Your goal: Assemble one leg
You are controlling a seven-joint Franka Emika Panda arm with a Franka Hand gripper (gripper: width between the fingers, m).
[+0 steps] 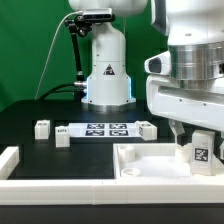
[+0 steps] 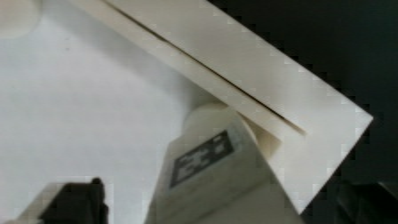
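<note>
One leg (image 1: 200, 151) stands upright in the white tray piece (image 1: 150, 165) at the near edge of the black counter (image 1: 30, 105), on the exterior view's right, with its square black-and-white tag facing us. We see our pincer (image 1: 190, 133) poised directly above it, the fingers standing wide apart and holding nothing; one dark fingertip (image 1: 176, 131) hangs just beside the top of the leg, though we cannot tell whether it touches. In the wrist view the same leg (image 2: 222, 165) sits against the raised rim of the tray piece (image 2: 267, 80), tag visible, with a dark fingertip (image 2: 75, 202) well to one side of it, apart from the block.

Nearer us on the exterior view's left, a white rimmed part (image 1: 12, 162) lies at the counter's front corner.

Further back, the marker board (image 1: 100, 129) lies flat across the middle of the counter. A few small white blocks rest around it: one (image 1: 42, 128) toward the exterior view's left, another (image 1: 62, 134) just beside the board's end, and a third (image 1: 146, 128) at its other end.

Behind all this stands the white robot base (image 1: 106, 70) before a green backdrop.
</note>
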